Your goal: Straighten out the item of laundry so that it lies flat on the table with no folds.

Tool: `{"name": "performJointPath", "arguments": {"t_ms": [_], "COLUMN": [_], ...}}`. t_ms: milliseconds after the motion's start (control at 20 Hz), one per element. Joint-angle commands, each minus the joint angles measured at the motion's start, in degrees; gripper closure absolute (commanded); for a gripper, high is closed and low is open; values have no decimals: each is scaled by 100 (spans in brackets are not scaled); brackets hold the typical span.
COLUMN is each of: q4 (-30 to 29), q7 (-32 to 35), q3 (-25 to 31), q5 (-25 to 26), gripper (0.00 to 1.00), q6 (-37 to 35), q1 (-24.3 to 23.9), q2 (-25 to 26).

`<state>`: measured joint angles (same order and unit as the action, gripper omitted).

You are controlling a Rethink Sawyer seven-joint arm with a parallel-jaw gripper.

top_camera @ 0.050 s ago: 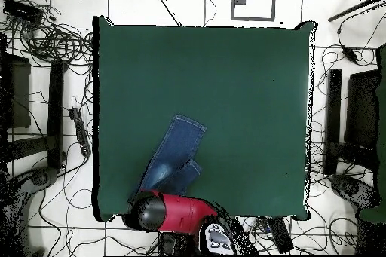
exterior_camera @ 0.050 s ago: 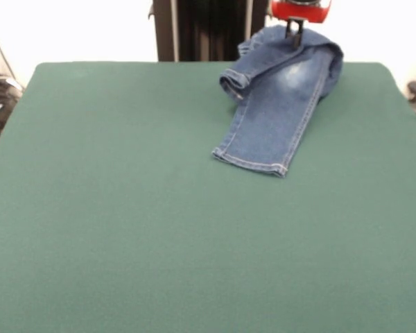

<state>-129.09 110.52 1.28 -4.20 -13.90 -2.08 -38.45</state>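
Currently the table [exterior_camera @ 0.050 s ago: 125, 229] is bare across its left and near areas in the front view; the jeans [exterior_camera @ 0.050 s ago: 281, 104] lie at the far right, close to the far edge. Moving right, one leg is doubled back, its cuff [exterior_camera @ 0.050 s ago: 233, 83] bunched to the left of the pile, while the other leg runs out toward the near side and ends in a pale-stitched hem [exterior_camera @ 0.050 s ago: 251, 161] lying flat. Further right, the waist end is heaped under the gripper [exterior_camera @ 0.050 s ago: 294, 36], which hangs directly over the folded top of the garment; it is clenched on cloth. Denim of this kind is judged soft but moderately stiff and heavy for its size, with good friction on felt. The recommended hold is the folded-back cuff, drawing it outward to unfold the leg.
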Motion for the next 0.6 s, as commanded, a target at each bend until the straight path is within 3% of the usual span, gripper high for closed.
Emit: {"name": "performJointPath", "arguments": {"t_ms": [50, 600], "q4": [-628, -645], "q7": [1091, 958], "q3": [861, 855], "q5": [-460, -470], "gripper": [100, 100], "q6": [-543, -617], "q1": [97, 19], "q2": [198, 147]}}
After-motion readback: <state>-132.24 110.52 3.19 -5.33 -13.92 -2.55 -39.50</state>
